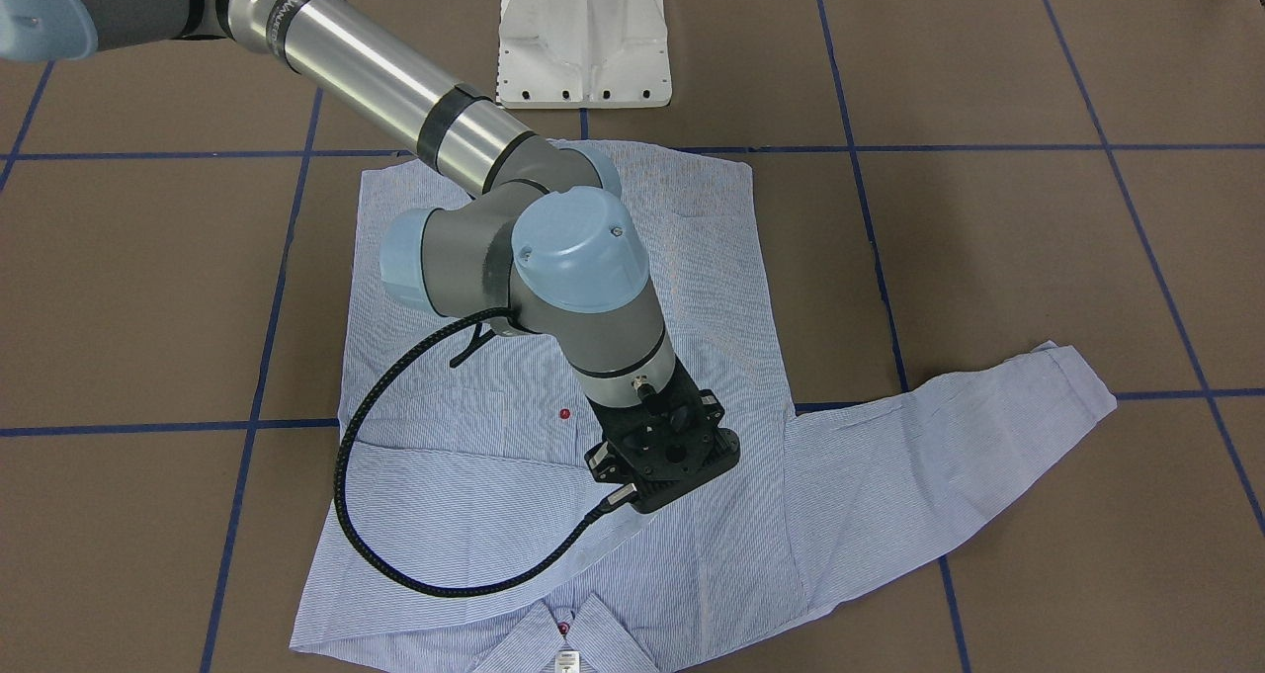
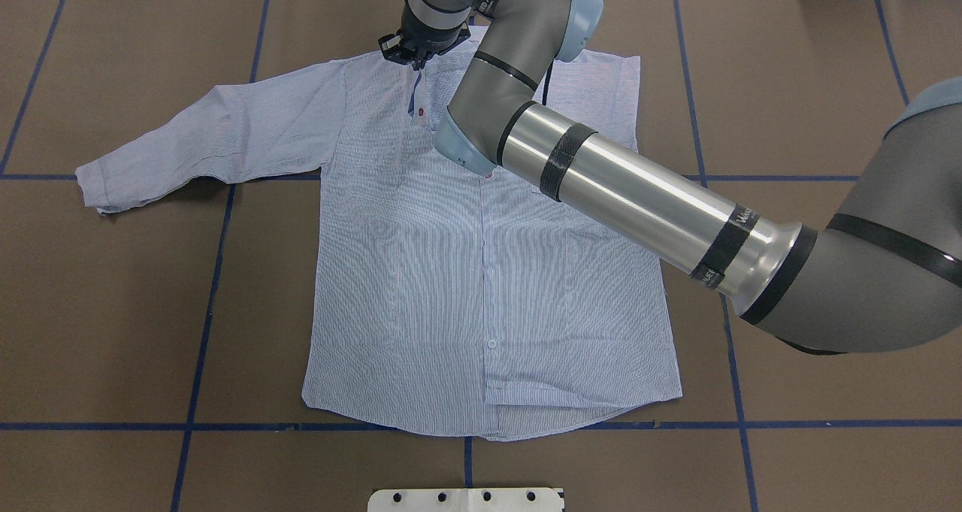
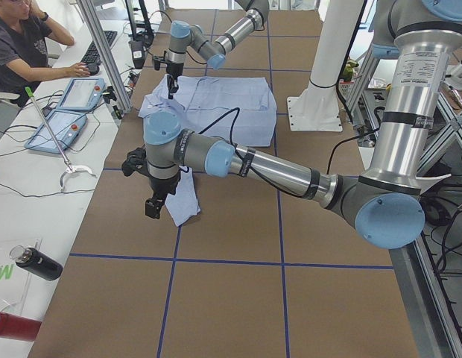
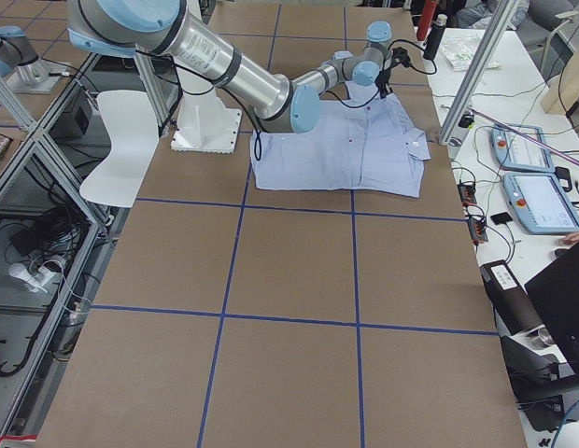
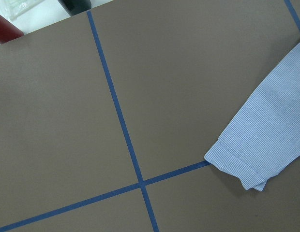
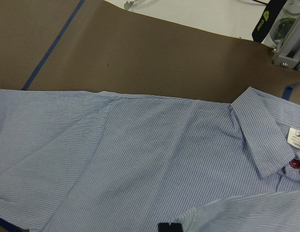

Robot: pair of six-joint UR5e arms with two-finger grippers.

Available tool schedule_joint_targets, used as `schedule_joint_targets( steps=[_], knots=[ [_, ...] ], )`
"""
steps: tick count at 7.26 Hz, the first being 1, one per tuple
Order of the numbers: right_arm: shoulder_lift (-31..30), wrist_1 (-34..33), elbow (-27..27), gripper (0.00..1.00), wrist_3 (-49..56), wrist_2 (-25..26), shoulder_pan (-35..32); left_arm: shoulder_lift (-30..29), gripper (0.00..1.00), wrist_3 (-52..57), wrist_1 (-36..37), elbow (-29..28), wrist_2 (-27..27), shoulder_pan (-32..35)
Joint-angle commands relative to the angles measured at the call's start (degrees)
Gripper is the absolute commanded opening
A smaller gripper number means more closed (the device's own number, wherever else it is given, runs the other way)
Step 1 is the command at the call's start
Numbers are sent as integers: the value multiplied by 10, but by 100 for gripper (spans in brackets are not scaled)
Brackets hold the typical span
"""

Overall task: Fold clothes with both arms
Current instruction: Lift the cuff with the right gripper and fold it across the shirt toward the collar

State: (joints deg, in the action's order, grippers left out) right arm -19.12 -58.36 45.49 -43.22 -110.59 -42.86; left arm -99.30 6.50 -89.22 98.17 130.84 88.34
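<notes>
Brown table surface (image 2: 826,195), marked with blue tape lines (image 2: 203,301), carries the light blue-and-white striped button-up shirt (image 2: 466,271). It lies flat, front up, with the collar (image 6: 263,140) on the side far from the robot and one long sleeve (image 2: 225,132) stretched toward the robot's left. Near the collar hangs the black right gripper (image 2: 415,59), and beside the sleeve's cuff (image 5: 247,164) hangs the black left gripper (image 3: 153,203). The right gripper is closed; whether the left one is clenched or released, I cannot tell.

The right arm (image 2: 624,196) crosses over the shirt (image 2: 451,294); the left arm (image 3: 276,173) hangs beside the sleeve (image 3: 185,207); the tabletop (image 4: 289,280) toward its right edge is open.
</notes>
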Motion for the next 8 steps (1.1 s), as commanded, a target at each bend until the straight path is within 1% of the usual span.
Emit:
schedule_joint_targets(
  steps=[1, 2, 3, 4, 5, 6, 8],
  knots=[
    [1, 0, -20, 0, 0, 32, 16, 0, 100, 0, 0, 0, 0, 0],
    [4, 19, -44, 0, -1, 55, 23, 1, 100, 0, 0, 1, 0, 1],
    [17, 49, -83, 0, -4, 80, 30, 2, 100, 0, 0, 2, 1, 1],
    [28, 54, -87, 0, -47, 86, 34, 2, 100, 0, 0, 2, 1, 1],
    [39, 54, -87, 94, -80, 111, 46, 3, 100, 0, -1, 2, 1, 1],
    [44, 53, -87, 98, -109, 141, 63, 2, 100, 0, -2, 1, 0, 1],
    [49, 53, -84, 99, -121, 147, 66, 0, 100, -3, -1, 0, 1, 1]
  ],
)
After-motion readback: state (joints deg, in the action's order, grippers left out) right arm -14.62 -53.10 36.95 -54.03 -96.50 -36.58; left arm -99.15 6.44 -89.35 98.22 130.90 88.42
